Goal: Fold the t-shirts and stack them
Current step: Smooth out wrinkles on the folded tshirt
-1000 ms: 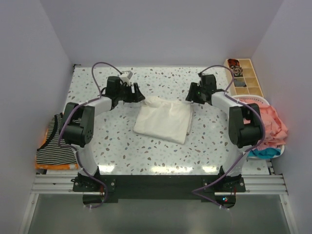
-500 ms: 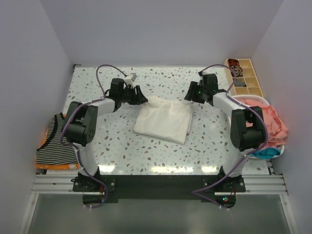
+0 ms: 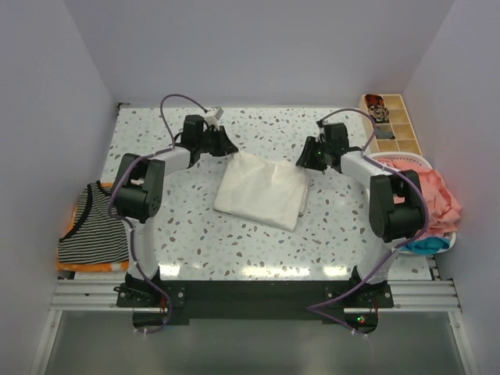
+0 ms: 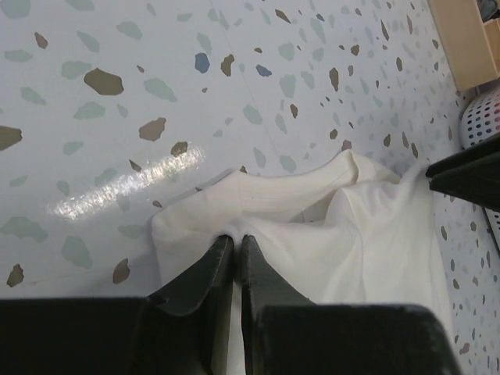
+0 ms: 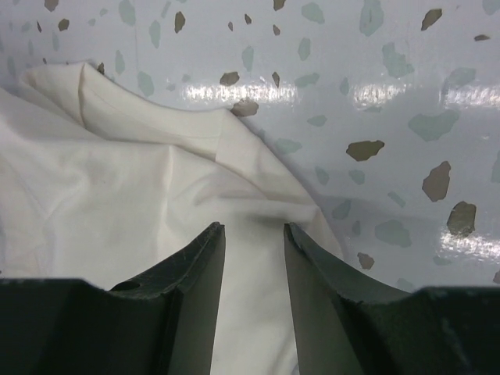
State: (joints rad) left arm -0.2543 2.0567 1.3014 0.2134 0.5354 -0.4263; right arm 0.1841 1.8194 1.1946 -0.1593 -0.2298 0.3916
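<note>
A cream t-shirt [image 3: 262, 191] lies folded mid-table. My left gripper [image 3: 226, 148] is at its far left corner, and in the left wrist view it [image 4: 236, 237] is shut on a pinched ridge of the cream cloth [image 4: 359, 226]. My right gripper [image 3: 306, 160] is at the far right corner. In the right wrist view its jaws [image 5: 254, 226] stand apart, straddling the cream cloth [image 5: 117, 180] near its edge, not closed on it. A black-and-white striped t-shirt [image 3: 90, 230] lies on an orange one [image 3: 86, 267] at the table's left edge.
At the right edge, a white basket [image 3: 406, 160] holds a coral-pink t-shirt [image 3: 437, 195] with a blue one [image 3: 426, 244] below it. A compartmented wooden tray [image 3: 393, 125] stands at the far right corner. Speckled tabletop [image 3: 195, 234] surrounds the cream t-shirt.
My left gripper has slid to the cloth's far left corner and closed on it. The right gripper's jaws have narrowed over the far right corner.
</note>
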